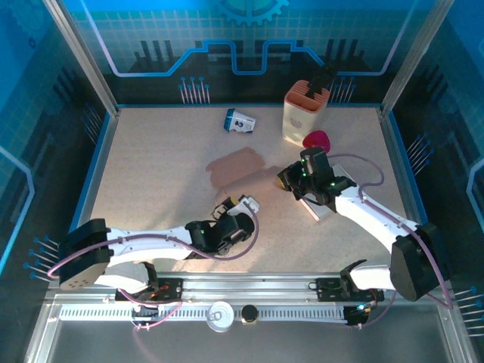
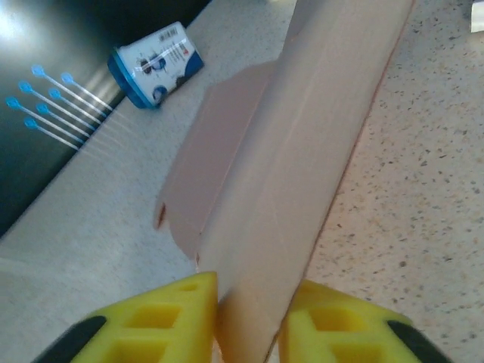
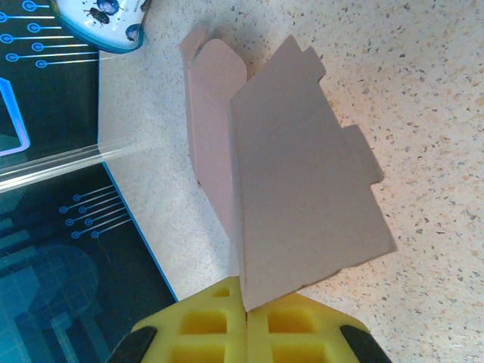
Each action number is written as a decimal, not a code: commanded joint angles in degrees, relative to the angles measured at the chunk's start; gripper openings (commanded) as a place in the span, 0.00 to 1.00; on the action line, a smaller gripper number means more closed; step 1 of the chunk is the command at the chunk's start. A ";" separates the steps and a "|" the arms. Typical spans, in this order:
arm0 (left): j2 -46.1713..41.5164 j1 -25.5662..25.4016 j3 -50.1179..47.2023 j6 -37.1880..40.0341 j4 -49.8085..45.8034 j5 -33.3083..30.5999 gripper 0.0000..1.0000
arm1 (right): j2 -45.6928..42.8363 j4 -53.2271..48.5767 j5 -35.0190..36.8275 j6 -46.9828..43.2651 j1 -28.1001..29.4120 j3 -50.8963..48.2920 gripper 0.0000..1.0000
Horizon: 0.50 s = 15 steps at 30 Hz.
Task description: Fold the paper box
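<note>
Pinching the paper box (image 2: 302, 151), the left gripper (image 2: 249, 321) squeezes one panel while the right gripper (image 3: 246, 325) clamps another edge.

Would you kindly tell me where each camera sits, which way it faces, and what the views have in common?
Top external: above and behind the bases, looking down on the table; both arms, left gripper and right gripper.
Left wrist: on the left arm, facing forward over yellow fingers pinching the paper box.
Right wrist: on the right arm, fingers shut on the box edge.
Shared: both wrist views include the blue-and-white carton.
</note>
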 commanded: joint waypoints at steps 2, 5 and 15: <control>1.02 0.52 2.93 3.24 -0.82 -0.23 0.08 | -1.22 -1.29 -1.44 -0.65 -0.63 0.80 0.00; 0.75 0.50 4.55 3.54 -2.77 1.29 0.00 | -2.12 -1.75 -1.47 -1.02 -0.92 0.73 0.00; -1.11 1.39 12.05 -1.22 -15.03 7.72 0.00 | -22.50 -18.81 14.03 -8.51 3.59 1.77 0.49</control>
